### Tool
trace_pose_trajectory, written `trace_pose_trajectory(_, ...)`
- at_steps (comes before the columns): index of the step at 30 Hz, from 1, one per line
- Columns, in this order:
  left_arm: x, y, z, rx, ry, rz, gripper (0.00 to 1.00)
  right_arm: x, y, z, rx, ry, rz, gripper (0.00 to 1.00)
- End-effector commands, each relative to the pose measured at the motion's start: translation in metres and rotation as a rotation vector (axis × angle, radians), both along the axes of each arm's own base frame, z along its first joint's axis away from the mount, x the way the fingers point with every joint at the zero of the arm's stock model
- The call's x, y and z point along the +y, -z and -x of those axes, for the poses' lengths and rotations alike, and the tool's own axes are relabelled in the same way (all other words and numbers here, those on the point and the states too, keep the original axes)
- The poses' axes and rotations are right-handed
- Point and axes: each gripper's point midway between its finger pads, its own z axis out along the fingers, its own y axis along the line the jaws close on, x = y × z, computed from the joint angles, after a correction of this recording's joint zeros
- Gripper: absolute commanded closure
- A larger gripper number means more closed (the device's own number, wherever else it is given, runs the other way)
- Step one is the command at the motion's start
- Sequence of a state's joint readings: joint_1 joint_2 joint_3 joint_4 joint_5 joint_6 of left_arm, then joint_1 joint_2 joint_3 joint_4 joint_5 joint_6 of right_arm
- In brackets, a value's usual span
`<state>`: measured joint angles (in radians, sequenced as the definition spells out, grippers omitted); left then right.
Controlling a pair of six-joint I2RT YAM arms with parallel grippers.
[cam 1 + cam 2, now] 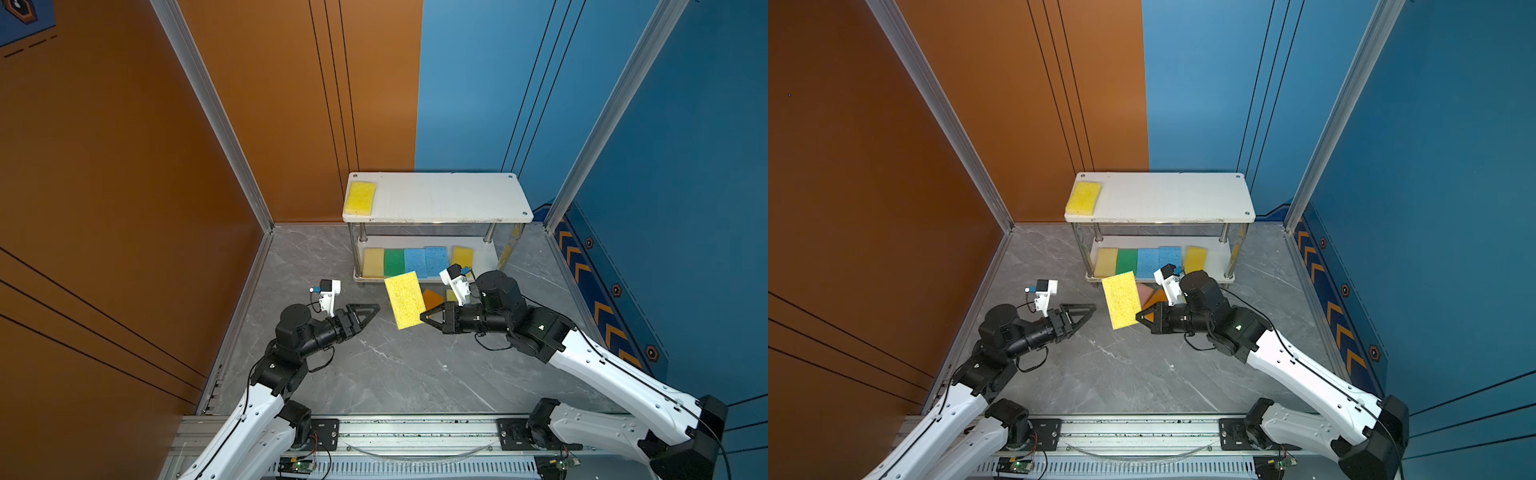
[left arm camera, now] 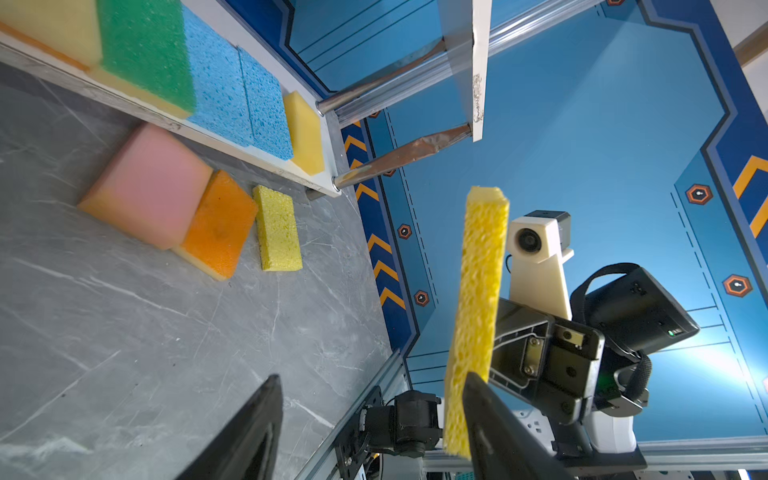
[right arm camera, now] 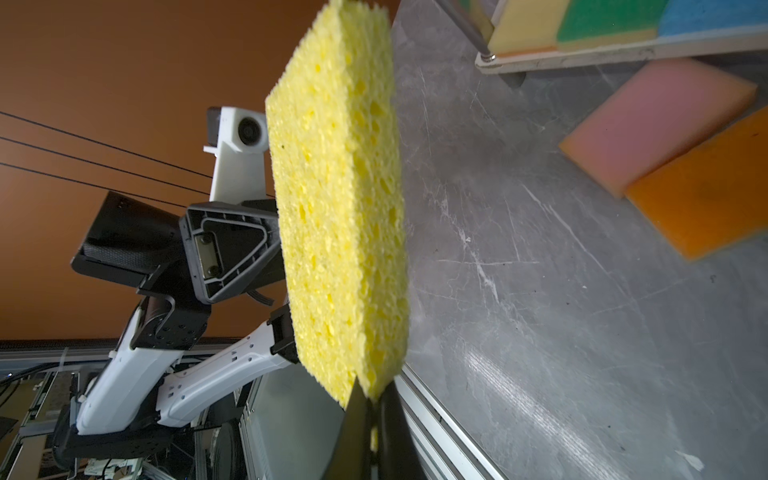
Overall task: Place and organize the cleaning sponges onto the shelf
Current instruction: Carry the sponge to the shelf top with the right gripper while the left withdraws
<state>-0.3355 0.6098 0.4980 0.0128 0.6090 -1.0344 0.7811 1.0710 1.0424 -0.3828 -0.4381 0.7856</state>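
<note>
Over the grey marbled tabletop [image 1: 395, 374], the right pincer [image 1: 423, 318] is clenching the coarse-pored yellow foam rectangle [image 1: 403, 299], probably light and squashy, by one edge; the left pincer [image 1: 368, 313] is standing released.

Coarse, open-pored matt foam in the yellow sponge [image 3: 338, 208]; polished, mirror-bright metal in the shelf posts [image 1: 356, 253]; matt white boards [image 1: 449, 197]; smooth, faintly glossy grey marble-look table [image 1: 395, 374].

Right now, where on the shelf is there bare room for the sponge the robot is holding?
Top board: bare from the yellow sponge at its left end to the right edge. Lower board: crowded, five sponges in a row, only a sliver at the right end. Floor in front: three loose sponges crowd it.
</note>
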Motion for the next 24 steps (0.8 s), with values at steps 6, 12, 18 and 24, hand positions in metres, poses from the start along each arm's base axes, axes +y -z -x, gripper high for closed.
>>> trace_pose_trajectory(6,0.025,0.022,0.018,0.046,-0.049,-0.116,0.28,-0.021,-0.086,-0.038,-0.211,0.173,-0.033,0.96)
trace_pose_trajectory(12,0.025,0.03,0.022,0.061,-0.043,-0.11,0.27,-0.014,-0.125,-0.083,-0.297,0.27,-0.024,0.96)
trace_pose_trajectory(18,0.026,0.034,0.027,0.071,-0.033,-0.116,0.27,0.013,-0.145,-0.119,-0.33,0.273,-0.02,0.95)
trace_pose_trajectory(24,0.026,0.04,0.029,0.08,-0.029,-0.115,0.26,0.022,-0.146,-0.166,-0.318,0.321,-0.015,0.95)
